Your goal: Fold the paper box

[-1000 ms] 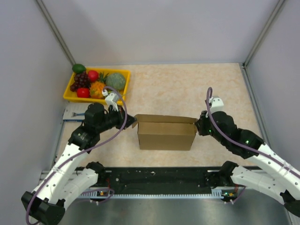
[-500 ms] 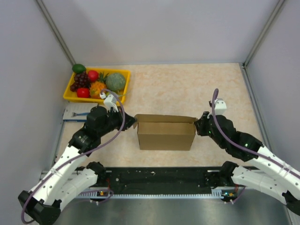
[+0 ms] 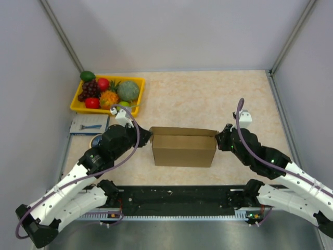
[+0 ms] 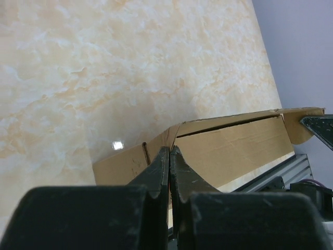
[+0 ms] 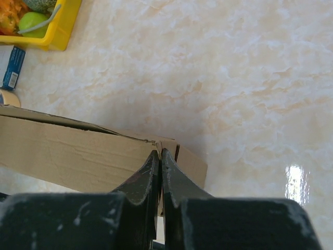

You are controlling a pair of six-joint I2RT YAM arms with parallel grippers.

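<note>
Starting at the left end effector (image 4: 169,150): fingers squeezed together, tip touching the left end of the paper box (image 3: 183,148). Right end effector (image 5: 158,152), same deal, closed up against the right end. Box sits mid-surface (image 3: 208,99) between them. Yellow fruit tray (image 3: 82,109) and blue-white packet (image 3: 88,124) are off left, close together.

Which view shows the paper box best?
The top external view: the paper box is seen whole, from above. The left wrist view shows only part of it, seen along one long side. The right wrist view shows only its right end and part of a side.
</note>
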